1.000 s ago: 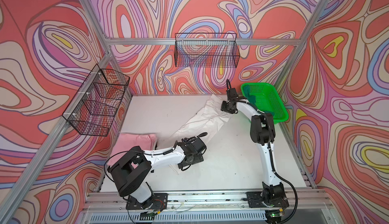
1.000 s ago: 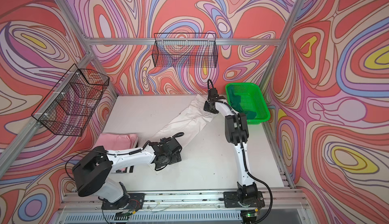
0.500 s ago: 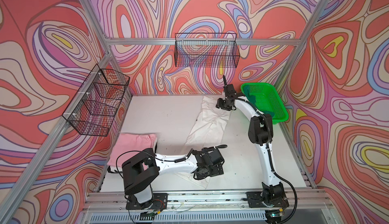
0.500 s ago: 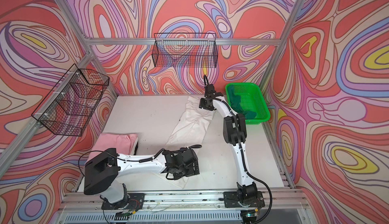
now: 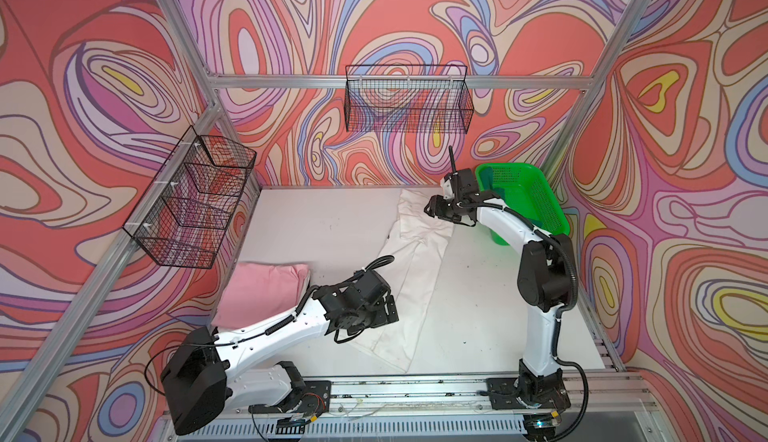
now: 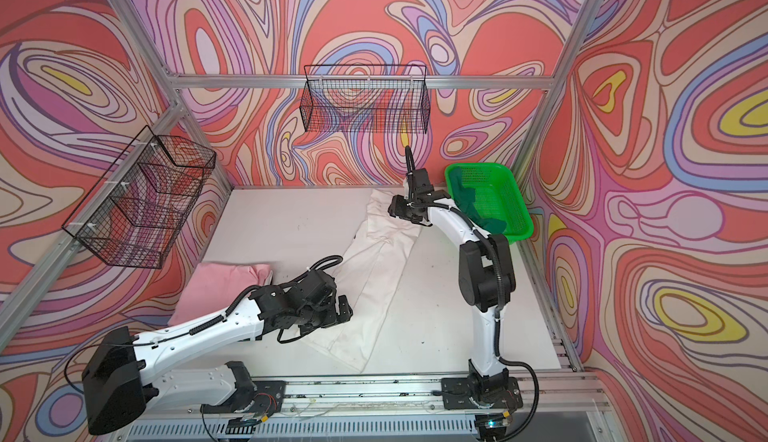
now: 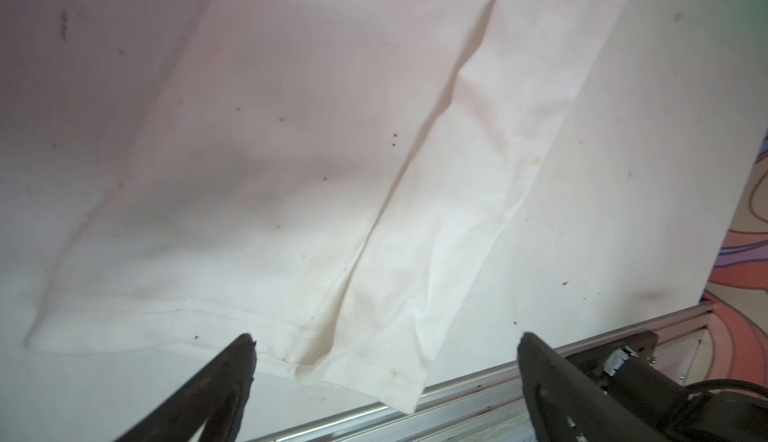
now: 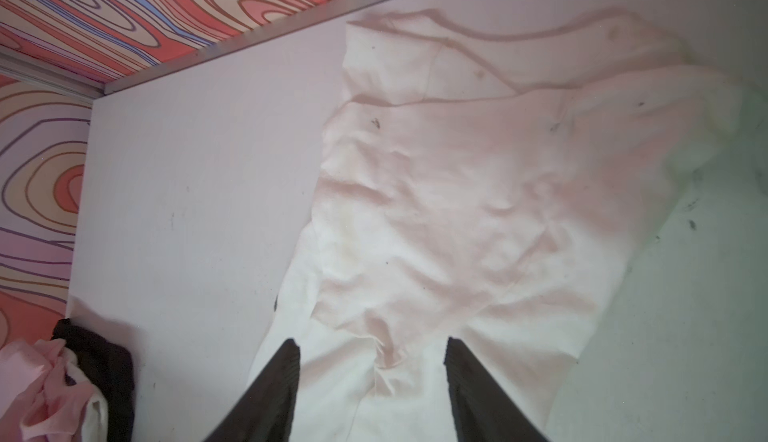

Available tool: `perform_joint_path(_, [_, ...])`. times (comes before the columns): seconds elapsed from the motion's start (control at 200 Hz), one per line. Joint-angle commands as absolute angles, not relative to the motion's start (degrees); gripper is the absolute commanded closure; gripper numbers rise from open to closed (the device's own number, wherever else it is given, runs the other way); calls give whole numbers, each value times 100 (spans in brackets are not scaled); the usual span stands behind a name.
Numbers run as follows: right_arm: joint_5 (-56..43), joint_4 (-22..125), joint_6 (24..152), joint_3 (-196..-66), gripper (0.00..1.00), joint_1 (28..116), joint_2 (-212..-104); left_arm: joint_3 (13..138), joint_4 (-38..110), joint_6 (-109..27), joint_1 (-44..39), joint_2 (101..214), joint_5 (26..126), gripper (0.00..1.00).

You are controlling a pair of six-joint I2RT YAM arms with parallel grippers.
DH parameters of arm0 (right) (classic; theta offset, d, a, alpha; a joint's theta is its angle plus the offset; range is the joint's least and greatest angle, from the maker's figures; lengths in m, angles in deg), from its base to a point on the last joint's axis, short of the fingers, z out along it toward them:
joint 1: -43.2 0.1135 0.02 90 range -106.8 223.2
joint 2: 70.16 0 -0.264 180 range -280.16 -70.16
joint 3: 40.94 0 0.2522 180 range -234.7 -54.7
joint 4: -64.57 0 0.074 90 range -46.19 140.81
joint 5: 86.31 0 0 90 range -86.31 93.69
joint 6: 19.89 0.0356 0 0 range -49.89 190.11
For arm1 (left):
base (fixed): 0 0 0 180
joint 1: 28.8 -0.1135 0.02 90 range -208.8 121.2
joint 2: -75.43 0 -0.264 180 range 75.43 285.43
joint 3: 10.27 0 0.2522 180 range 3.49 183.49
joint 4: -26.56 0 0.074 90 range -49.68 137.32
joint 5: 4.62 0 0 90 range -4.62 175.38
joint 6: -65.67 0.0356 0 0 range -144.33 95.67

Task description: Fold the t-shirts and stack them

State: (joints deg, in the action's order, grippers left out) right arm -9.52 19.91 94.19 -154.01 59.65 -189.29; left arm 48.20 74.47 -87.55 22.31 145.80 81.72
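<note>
Far left, the pink t-shirt (image 5: 262, 294) sits folded up on the near-left part of the bench (image 5: 324, 220), right next to the left arm.

The left hand (image 5: 388, 311) is over the near end of the white t-shirt (image 5: 415, 261). In its wrist view, its fingers (image 7: 232, 361) are spread really wide on either side of the hem, with nothing gripped.

The white t-shirt is folded into a long narrow strip. It runs from the far middle of the bench down to the near edge and slants a bit to the left. Up close you can see yellowish stains and dark specks on it (image 7: 291, 149).

The right hand (image 5: 432, 211) is over the far end of that strip, where the cloth is wrinkly (image 8: 457, 211). Its fingers (image 8: 286, 361) are about half apart and aren't pinching anything that I can see.

Far right is the bright green basket (image 6: 511, 195), with the dark green t-shirt (image 6: 494, 226) bunched up inside.
</note>
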Motion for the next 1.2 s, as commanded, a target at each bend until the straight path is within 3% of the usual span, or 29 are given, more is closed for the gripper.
perform_joint_path(0.0, [-743, 2185, 9322, -15421, 41, 5964, -19309, 4561, 7653, -8420, 2085, 14642, 8125, 0])
perform_joint_path(0.461, [-380, 2590, 9447, -16004, 42, 5678, -20497, 3379, 6737, -8912, 1505, 15077, 7759, 0])
perform_joint_path(0.761, [-795, 2283, 9386, -16932, 42, 5533, -21482, 2379, 5587, -9885, 1552, 15356, 6898, 0])
perform_joint_path(1.036, [-1243, 1404, 9217, -18436, 41, 5533, -22398, 2359, 5913, -10762, 2484, 14242, 7334, 0])
perform_joint_path(1.192, [-1601, 1622, 9277, -18296, 41, 5572, -21891, 2372, 5980, -11277, 3113, 13691, 7742, 0])
